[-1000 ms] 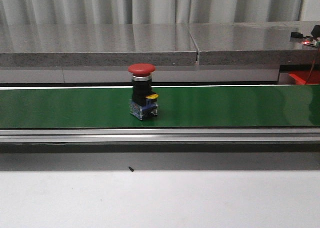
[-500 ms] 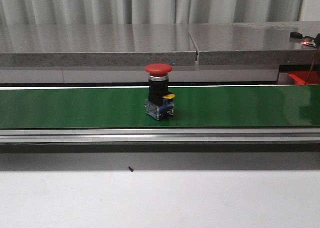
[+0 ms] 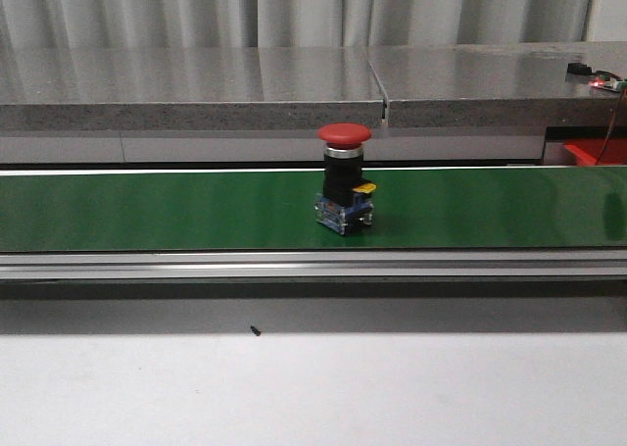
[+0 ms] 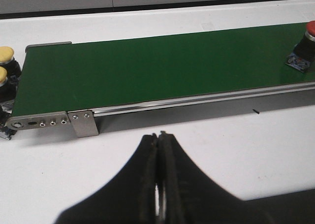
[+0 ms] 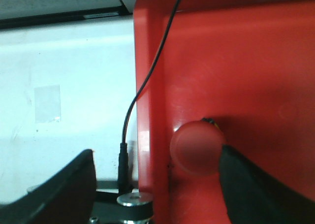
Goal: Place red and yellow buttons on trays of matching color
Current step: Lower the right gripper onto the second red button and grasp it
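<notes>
Left pincer hangs over the white desk with its fingers pressed together, holding nothing. Well apart from it, a red button stands upright on the green conveyor belt, near the middle in the front view. Two yellow buttons sit just beside the belt's end. Right pincer is spread wide above the red tray, where another red button rests between its fingers, apparently ungripped
</notes>
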Tool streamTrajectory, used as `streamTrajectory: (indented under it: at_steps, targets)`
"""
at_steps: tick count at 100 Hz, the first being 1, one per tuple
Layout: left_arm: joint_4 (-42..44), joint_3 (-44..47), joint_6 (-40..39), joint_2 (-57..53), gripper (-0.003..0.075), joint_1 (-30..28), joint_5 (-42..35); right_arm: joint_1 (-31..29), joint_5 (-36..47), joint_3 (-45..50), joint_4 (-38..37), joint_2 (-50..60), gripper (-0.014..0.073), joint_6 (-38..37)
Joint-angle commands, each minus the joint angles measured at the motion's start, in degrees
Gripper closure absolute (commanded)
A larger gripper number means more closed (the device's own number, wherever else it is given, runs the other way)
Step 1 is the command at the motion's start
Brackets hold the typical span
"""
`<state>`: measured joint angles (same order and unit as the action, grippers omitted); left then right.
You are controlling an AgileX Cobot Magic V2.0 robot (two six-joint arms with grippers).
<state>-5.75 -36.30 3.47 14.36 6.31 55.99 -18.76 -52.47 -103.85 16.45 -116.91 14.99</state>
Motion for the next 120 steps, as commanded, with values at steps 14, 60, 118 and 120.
streamTrajectory:
  at_steps: [14, 60, 118, 120]
  targets:
    - [-0.84, -1.35, -0.02, 0.67, 0.0739, 0.33, -3.77, 1.11, 3.51, 6.53, 1.30, 12.24, 0.0108, 3.20]
    - [-0.84, -1.35, -0.02, 0.67, 0.0739, 0.33, -3.77, 11.10, 10.94, 27.19, 0.41, 31.41, 0.0108, 3.69]
    - [-0.84, -1.35, -0.02, 0.67, 0.0739, 0.33, -3.77, 24.54, 9.37, 40.68, 1.10, 37.76, 0.0169, 5.62]
    - [-0.84, -1.35, -0.02, 0.67, 0.0739, 0.33, -3.77, 25.08, 9.33, 41.11, 1.10, 37.76, 0.0176, 6.17]
